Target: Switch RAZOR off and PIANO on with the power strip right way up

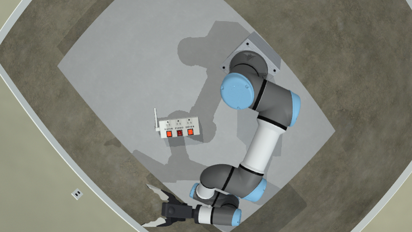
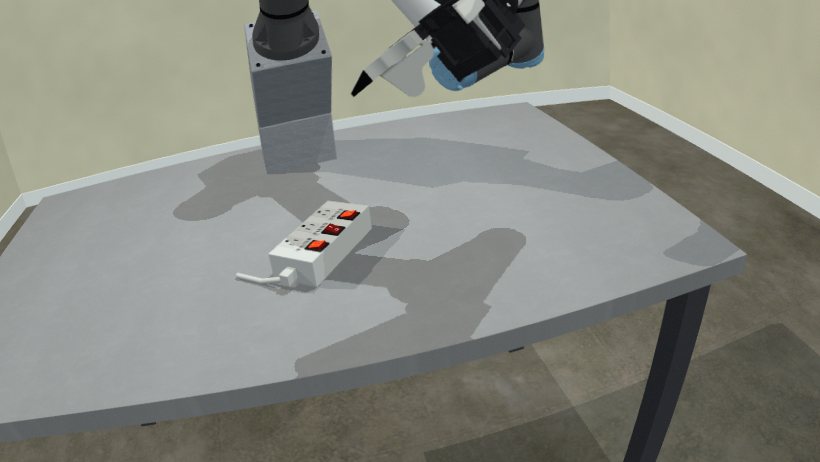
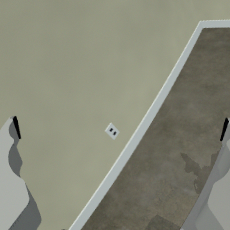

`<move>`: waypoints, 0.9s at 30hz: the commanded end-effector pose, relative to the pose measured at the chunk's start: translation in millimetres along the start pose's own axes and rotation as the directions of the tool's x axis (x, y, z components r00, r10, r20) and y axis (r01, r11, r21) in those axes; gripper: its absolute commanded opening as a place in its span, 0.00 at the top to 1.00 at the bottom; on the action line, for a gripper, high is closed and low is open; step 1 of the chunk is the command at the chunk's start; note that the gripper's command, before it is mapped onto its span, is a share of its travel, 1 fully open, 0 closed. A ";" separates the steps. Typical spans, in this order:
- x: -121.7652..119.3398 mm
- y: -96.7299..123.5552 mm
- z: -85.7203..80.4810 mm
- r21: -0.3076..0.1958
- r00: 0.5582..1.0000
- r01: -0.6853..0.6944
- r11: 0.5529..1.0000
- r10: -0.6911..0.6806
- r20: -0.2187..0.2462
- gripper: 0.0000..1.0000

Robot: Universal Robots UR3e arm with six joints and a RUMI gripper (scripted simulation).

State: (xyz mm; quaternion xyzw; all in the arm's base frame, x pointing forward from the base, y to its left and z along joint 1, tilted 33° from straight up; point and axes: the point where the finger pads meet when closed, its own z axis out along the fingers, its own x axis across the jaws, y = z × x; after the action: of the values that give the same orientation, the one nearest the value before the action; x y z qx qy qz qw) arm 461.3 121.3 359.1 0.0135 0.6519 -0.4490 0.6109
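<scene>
The white power strip [image 1: 179, 127] lies right way up on the grey table, switches facing up; it also shows in the exterior view [image 2: 321, 241]. The RAZOR switch [image 1: 169, 133] glows bright red, the PIANO switch [image 1: 179, 133] in the middle is dark red, and the third switch [image 1: 190, 131] glows bright red. A short cable stub [image 1: 155, 118] sticks out of the RAZOR end. My gripper [image 1: 148, 205] is wide open and empty, held high beyond the table's edge, far from the strip. In the wrist view only the wall and floor show between the two fingers.
The arm's base sits on a grey block [image 2: 291, 91] at the back of the table. A wall socket [image 3: 112, 131] is on the wall by the skirting. The table edge [image 2: 516, 338] drops to the floor in front.
</scene>
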 end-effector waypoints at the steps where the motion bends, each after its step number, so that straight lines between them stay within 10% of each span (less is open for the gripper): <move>1: -0.7 -0.7 -0.2 0.000 1.000 -0.002 1.000 0.002 0.001 0.00; 27: -5.2 1.8 6.6 -0.016 1.000 -0.001 1.000 0.001 0.005 0.00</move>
State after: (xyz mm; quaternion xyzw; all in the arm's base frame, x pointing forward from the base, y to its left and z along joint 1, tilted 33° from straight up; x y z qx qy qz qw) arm 464.3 121.2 360.3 0.0111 0.6527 -0.4472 0.6114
